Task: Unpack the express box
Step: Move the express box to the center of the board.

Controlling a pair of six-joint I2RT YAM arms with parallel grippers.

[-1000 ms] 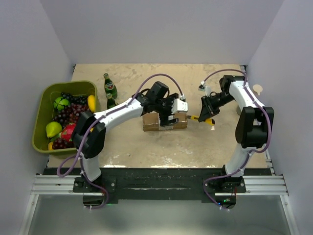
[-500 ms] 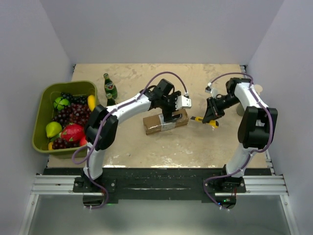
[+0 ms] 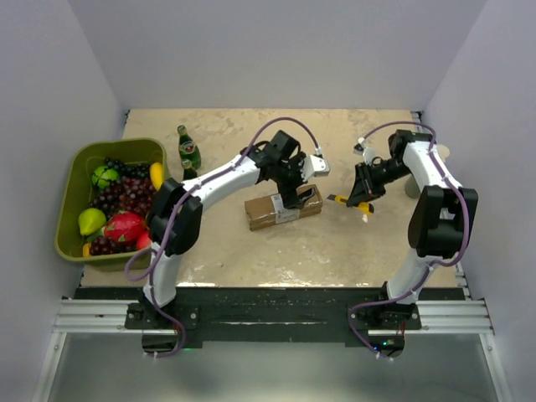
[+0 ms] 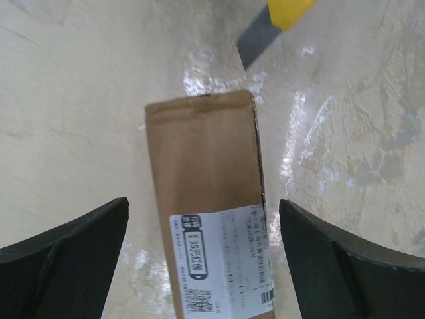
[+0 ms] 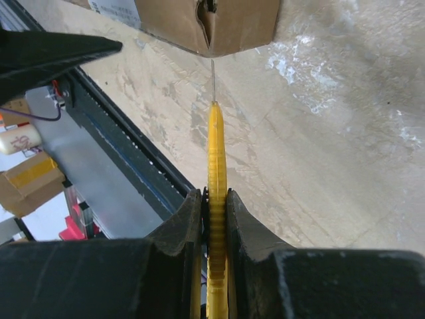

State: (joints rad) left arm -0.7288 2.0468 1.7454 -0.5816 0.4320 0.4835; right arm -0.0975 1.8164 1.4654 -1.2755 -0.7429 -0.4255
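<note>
The express box (image 3: 283, 207), a brown carton with a white label, lies flat on the table. My left gripper (image 3: 297, 194) hangs open just above it. In the left wrist view both fingers straddle the box (image 4: 199, 153) without touching it, so the left gripper (image 4: 202, 205) holds nothing. My right gripper (image 3: 362, 194) is shut on the yellow utility knife (image 3: 345, 201). In the right wrist view the knife (image 5: 216, 146) sits edge-up in the right gripper (image 5: 214, 196). Its thin blade points at the box's end flap (image 5: 219, 26); I cannot tell whether it touches.
A green bin (image 3: 69, 219) filled with fruit stands at the left. Two green bottles (image 3: 189, 152) stand behind the left arm. A pale round object (image 3: 440, 153) sits by the right wall. Walls close in the table on three sides.
The left gripper has moved slightly down and sideways. The box now lies a little skewed, right end farther away. The right gripper and knife shifted slightly right.
</note>
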